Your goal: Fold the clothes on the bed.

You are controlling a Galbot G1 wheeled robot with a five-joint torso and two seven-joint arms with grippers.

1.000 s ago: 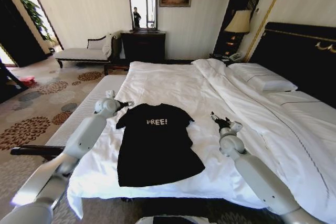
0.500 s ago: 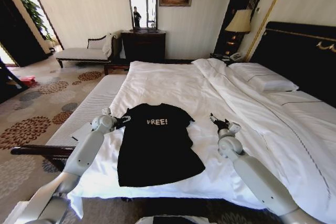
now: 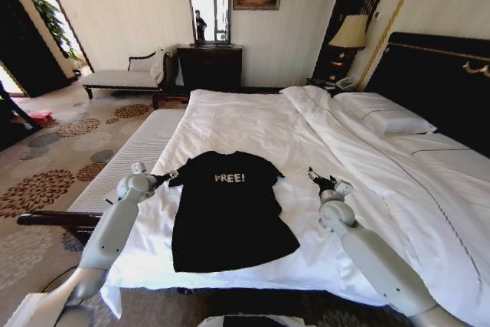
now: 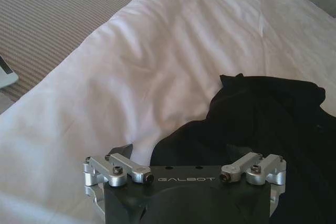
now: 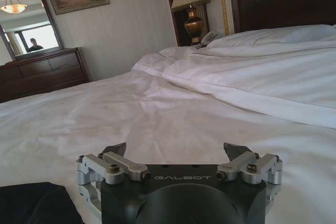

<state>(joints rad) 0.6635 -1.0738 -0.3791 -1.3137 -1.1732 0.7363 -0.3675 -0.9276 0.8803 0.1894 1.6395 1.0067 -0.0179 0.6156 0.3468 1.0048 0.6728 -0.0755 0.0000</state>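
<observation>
Metal-fingered and spread wide, the left gripper [image 3: 170, 176] hangs at the left sleeve of a black short-sleeved T-shirt with white "FREE!" lettering [image 3: 227, 208], lying flat near the foot of the white-sheeted double bed [image 3: 253, 124]. Right of the shirt, the right gripper [image 3: 313, 174] rests open above the sheets.

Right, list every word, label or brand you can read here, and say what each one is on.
"FREE!": white letters on the chest of the black T-shirt lying on the bed.
"GALBOT": on the body of the left gripper.
"GALBOT": on the body of the right gripper.
Nothing else carries readable text.
</observation>
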